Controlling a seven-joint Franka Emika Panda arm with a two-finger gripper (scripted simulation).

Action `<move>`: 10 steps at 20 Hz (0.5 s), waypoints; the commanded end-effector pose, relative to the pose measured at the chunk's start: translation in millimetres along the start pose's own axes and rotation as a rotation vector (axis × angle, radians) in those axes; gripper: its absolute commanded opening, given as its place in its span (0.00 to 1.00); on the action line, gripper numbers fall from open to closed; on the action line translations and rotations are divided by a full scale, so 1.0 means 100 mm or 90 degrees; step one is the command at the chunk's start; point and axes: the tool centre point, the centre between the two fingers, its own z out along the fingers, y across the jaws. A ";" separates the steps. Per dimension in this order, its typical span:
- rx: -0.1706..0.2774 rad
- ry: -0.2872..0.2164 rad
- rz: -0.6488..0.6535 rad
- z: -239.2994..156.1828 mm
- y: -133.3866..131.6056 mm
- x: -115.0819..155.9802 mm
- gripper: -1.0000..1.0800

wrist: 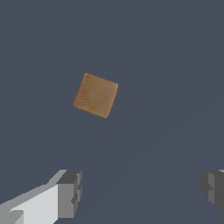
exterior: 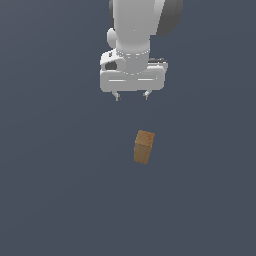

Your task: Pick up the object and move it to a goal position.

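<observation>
Your white pincer point(exterior: 132, 95) hangs with its two short fingertips spread wide and nothing between them. The brown block point(exterior: 144, 146) stands upright on the dark grey tabletop point(exterior: 60, 200), apart from the pincer and lying nearer the camera in the exterior view, a little toward that view's right. In the wrist view the block point(wrist: 96, 95) shows as a near-square top face, turned at an angle to the line between the two grey fingertips point(wrist: 70, 194), and it sits off that line, not between them. The main risk, as I judge it, is descending from here: the fingers would land beside the block or clip its top edge and tip it over, since it stands tall on a small base. A second risk is closing without rotating first; the pads would meet corners instead of flat faces, and the block could twist or squirt out. No goal marker is visible in either view, so you cannot confirm the destination from here.
</observation>
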 end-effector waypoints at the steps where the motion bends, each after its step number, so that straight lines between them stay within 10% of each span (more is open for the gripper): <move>1: 0.000 0.000 0.000 0.00 0.00 0.00 0.96; 10: -0.004 0.005 -0.023 -0.01 -0.23 0.08 0.96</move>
